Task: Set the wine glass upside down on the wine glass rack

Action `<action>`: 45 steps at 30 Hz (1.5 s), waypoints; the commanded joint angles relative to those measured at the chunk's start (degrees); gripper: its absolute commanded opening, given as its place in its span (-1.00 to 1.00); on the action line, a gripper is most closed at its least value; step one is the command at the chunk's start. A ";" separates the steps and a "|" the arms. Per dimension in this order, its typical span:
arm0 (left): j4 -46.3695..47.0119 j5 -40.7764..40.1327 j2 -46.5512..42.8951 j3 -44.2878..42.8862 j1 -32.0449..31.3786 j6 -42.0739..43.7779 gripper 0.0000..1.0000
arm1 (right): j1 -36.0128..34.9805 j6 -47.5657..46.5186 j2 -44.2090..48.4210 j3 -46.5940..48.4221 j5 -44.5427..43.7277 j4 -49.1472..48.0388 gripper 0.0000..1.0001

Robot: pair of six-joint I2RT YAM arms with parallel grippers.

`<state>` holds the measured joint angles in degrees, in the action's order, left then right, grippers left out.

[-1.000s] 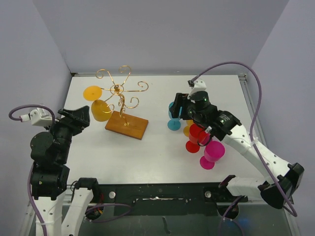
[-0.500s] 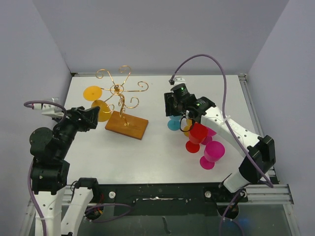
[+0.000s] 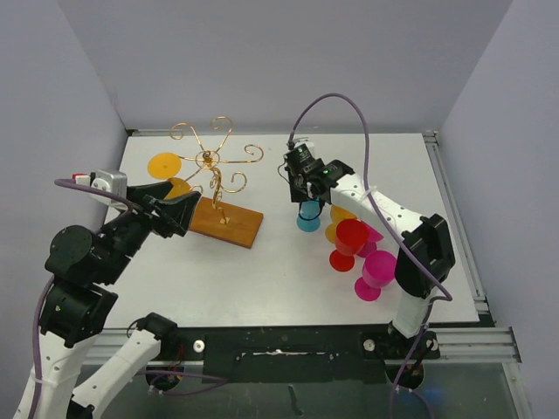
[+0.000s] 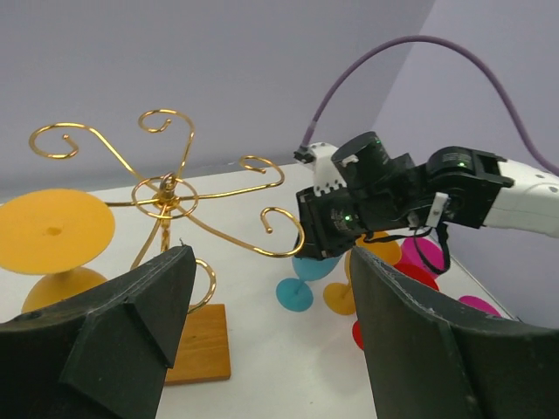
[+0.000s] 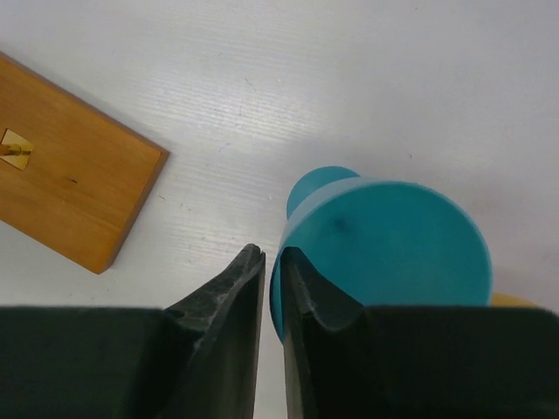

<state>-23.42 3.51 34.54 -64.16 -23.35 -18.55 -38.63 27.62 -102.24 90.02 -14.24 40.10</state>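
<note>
A teal wine glass (image 3: 307, 216) stands upright right of the wine glass rack (image 3: 210, 160), a gold wire stand on a wooden base (image 3: 225, 221). My right gripper (image 3: 305, 197) is over it, shut on the glass's near rim (image 5: 393, 253), one finger (image 5: 231, 288) outside the bowl and the other inside. An orange glass (image 3: 163, 165) hangs upside down on the rack's left arm. My left gripper (image 3: 186, 209) hovers open at the base's left end with nothing between its fingers. In the left wrist view the rack (image 4: 163, 186) and the teal glass (image 4: 295, 294) lie ahead.
Red (image 3: 349, 237), orange (image 3: 333, 230) and magenta (image 3: 379, 271) glasses cluster just right of the teal one. The rack's wooden base (image 5: 70, 183) lies left of the held glass. Grey walls close in the table at the back and sides.
My right gripper came down over the teal glass and closed on its rim. My left gripper moved right, up to the rack's base.
</note>
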 commanded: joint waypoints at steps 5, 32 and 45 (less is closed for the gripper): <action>1.99 -1.79 -0.49 -3.52 -6.45 3.80 0.38 | 0.09 0.21 0.02 5.56 -5.28 2.26 -1.00; 25.51 6.49 12.63 -1.34 -6.62 -6.58 0.50 | -1.01 -1.00 41.45 -24.21 -4.59 -43.35 -1.00; 38.73 10.17 19.48 -0.97 -6.70 -24.50 0.50 | -1.01 1.99 47.57 -31.82 3.56 -61.76 -1.00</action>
<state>5.69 12.99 53.23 -63.72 -29.69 -34.50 -39.42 28.12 -56.73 58.78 -14.04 -10.37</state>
